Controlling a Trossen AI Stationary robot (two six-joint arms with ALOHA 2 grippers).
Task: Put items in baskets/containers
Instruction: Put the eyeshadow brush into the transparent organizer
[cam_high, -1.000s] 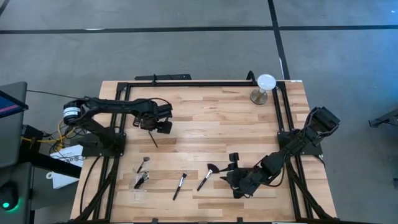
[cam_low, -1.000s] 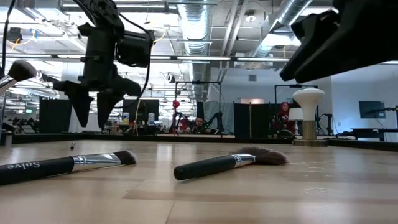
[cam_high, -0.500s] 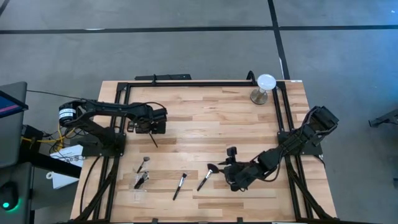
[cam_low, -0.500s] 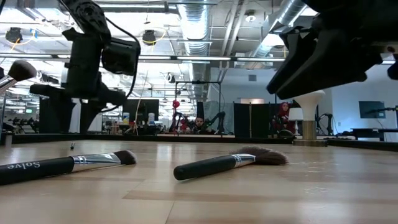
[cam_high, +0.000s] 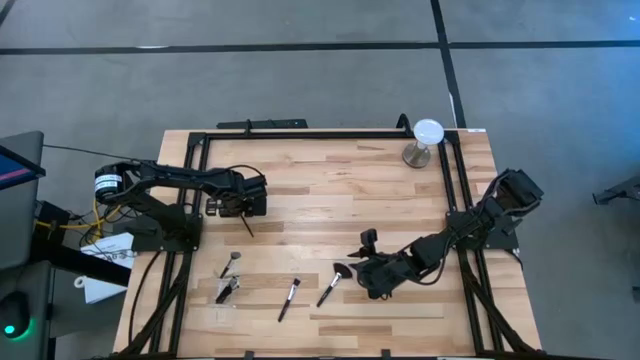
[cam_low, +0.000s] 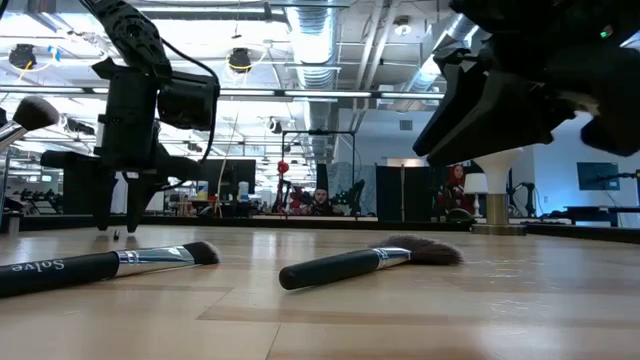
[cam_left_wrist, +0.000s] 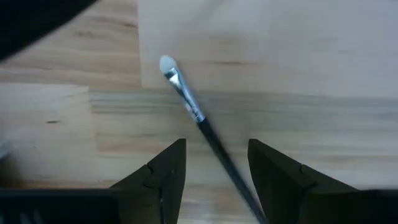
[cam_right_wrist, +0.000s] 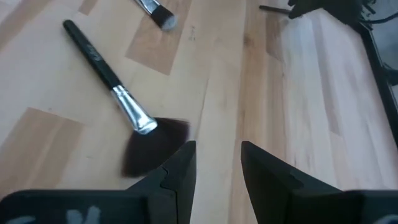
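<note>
A slim brush (cam_left_wrist: 186, 99) with a pale tip and silver ferrule lies flat on the wood; its dark handle runs between my open left gripper's (cam_left_wrist: 214, 165) fingers, which stand on either side without touching. In the high view this gripper (cam_high: 240, 208) hangs over that brush (cam_high: 246, 223). My open right gripper (cam_right_wrist: 214, 165) hovers beside the fan-headed brush (cam_right_wrist: 121, 99), just right of it (cam_high: 332, 284) in the high view. Three more brushes (cam_high: 290, 298) (cam_high: 230, 264) (cam_high: 226, 291) lie near the table's near-left. I cannot make out the clear tray.
A round white disc on a metal stand (cam_high: 426, 140) stands at the far right corner. A black frame (cam_high: 330, 133) runs along the table's far and side edges. The middle of the table (cam_high: 340, 200) is bare wood. In the low view a "Solve" brush (cam_low: 100, 266) lies closest.
My left gripper has moved a little toward the table's left edge and come down close to the wood over the thin brush. My right gripper has moved toward the table's far side, staying beside the fan brush's head. No brush has moved.
</note>
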